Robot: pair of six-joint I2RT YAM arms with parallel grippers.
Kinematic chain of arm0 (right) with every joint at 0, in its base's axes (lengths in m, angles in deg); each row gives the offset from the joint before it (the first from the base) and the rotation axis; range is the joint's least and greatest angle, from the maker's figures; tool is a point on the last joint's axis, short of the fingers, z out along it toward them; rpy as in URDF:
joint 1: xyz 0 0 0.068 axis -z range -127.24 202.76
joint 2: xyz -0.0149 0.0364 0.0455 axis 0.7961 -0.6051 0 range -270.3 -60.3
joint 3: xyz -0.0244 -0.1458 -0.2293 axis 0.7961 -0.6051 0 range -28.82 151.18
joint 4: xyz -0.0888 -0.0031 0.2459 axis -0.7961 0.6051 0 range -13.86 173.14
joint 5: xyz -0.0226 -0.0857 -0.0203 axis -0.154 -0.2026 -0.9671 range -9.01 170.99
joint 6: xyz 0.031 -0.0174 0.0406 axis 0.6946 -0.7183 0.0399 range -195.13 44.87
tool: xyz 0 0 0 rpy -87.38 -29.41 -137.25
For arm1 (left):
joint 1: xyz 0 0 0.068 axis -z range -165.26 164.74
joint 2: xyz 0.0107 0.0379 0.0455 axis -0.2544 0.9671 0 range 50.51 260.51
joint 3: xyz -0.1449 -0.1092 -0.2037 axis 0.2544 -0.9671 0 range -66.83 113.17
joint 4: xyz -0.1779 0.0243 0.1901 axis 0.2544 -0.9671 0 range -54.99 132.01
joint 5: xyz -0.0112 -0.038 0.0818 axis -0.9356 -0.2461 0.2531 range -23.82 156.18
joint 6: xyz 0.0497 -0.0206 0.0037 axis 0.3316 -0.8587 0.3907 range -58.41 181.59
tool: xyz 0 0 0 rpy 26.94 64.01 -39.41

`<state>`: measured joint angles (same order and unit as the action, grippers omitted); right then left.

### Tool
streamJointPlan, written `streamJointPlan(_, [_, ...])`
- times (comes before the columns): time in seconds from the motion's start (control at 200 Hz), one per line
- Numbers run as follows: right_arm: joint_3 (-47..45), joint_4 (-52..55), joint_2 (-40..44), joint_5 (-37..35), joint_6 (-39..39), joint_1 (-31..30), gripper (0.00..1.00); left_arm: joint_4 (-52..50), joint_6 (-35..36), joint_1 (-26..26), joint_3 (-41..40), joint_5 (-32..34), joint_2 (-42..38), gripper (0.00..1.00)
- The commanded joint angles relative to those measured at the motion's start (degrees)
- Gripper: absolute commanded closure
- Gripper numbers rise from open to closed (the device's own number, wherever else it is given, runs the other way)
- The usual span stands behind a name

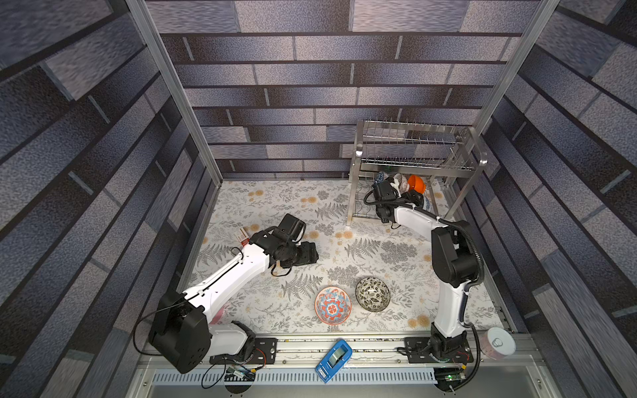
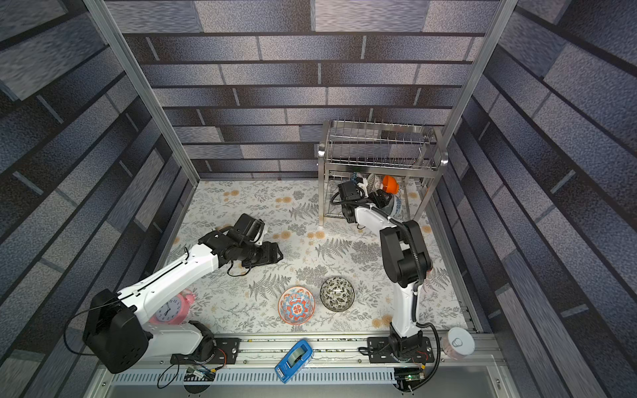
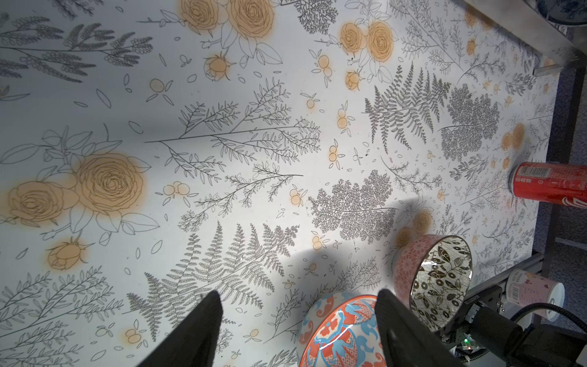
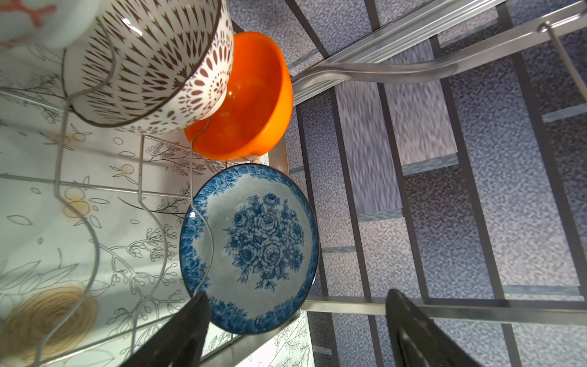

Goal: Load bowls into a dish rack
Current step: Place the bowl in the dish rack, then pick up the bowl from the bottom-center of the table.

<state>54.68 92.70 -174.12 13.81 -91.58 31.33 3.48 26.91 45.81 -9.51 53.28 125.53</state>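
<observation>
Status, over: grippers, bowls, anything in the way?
Left gripper open, empty. Right gripper open at dish rack; blue floral bowl slotted. Medallion bowl, black-and-white bowl on table. Nothing blocking.

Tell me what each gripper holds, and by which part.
Nothing. The left gripper hangs open above the table; the right gripper is open beside the blue floral bowl in the dish rack.

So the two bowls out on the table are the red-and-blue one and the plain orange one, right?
Not quite: beside the red-and-blue bowl lies the black-and-white floral bowl, as both top views show. The orange bowl is already in the dish rack.
</observation>
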Motion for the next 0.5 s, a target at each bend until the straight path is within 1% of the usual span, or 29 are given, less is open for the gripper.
streamJointPlan(0.0, [-1.3,2.6,2.2,0.1,2.7,-0.8,0.12,-0.4,0.3,-0.4,-1.3,0.6,-2.0,0.21])
streamJointPlan(0.225, [-4.0,5.4,5.6,0.6,6.3,-2.3,0.11,-0.2,0.2,-0.5,-1.9,0.1,-2.8,0.22])
streamJointPlan(0.496, [-8.4,10.8,11.0,0.0,12.9,-4.0,0.09,0.3,-0.7,-0.3,-3.3,-0.5,-4.6,0.23])
